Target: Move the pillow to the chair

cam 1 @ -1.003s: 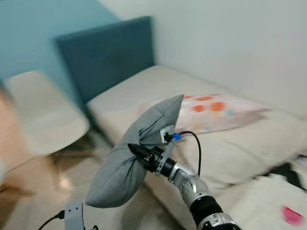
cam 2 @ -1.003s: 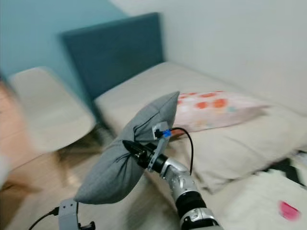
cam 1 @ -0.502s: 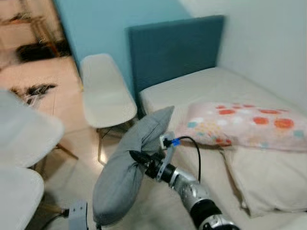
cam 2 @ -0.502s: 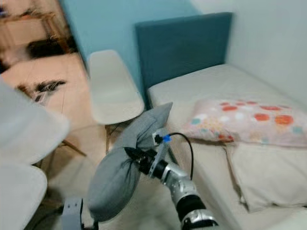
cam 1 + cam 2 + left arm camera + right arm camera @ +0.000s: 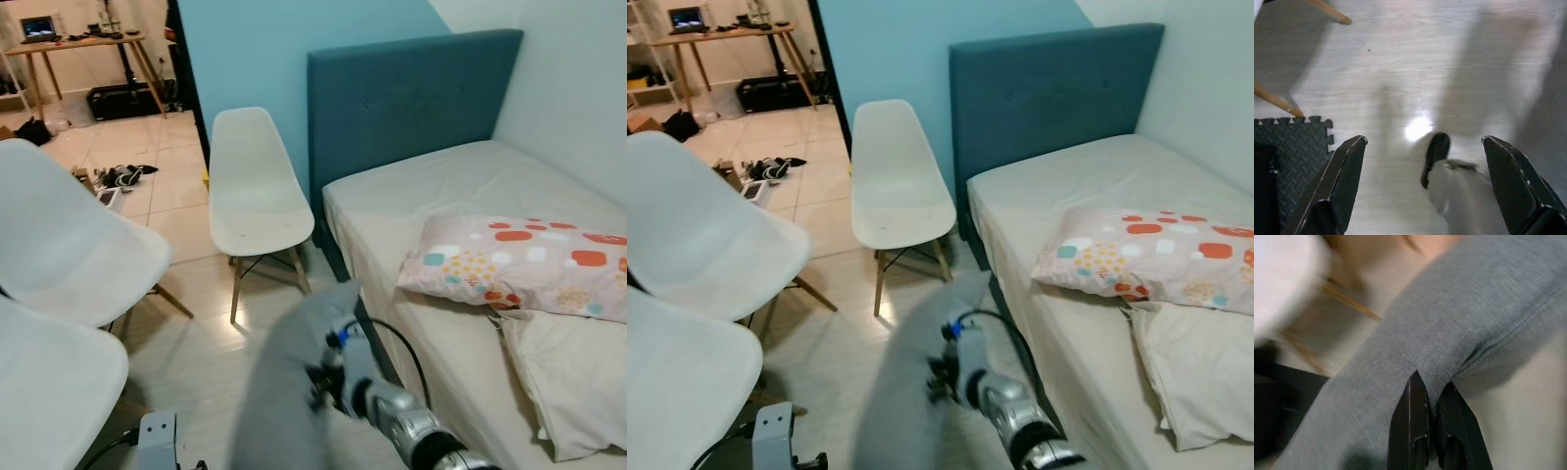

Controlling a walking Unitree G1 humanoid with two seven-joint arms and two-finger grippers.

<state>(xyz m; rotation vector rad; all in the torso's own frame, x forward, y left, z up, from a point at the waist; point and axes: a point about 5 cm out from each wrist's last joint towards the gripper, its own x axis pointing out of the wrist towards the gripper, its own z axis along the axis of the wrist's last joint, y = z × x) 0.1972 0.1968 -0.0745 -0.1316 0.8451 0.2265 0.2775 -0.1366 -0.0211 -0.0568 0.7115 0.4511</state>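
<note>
The right gripper [image 5: 1430,396] is clenched on a fold of the grey pillow [image 5: 289,392], which hangs blurred in front of the robot, low over the floor [image 5: 196,343] beside the bed [image 5: 441,196]. Its fingers [image 5: 1409,416] pinch the fabric tight between them. The left gripper [image 5: 1425,161] hangs over the pale floor with its fingers [image 5: 1347,171] spread wide apart, holding nothing; a dark foam mat [image 5: 1293,152] lies beneath it to one side.

A white chair [image 5: 255,186] stands against the blue wall [image 5: 411,98], apart from the pillow. Two more white chairs [image 5: 73,245] stand to the robot's left. A patterned pillow [image 5: 509,259] lies on the bed, with a cream one [image 5: 578,372] just beside it.
</note>
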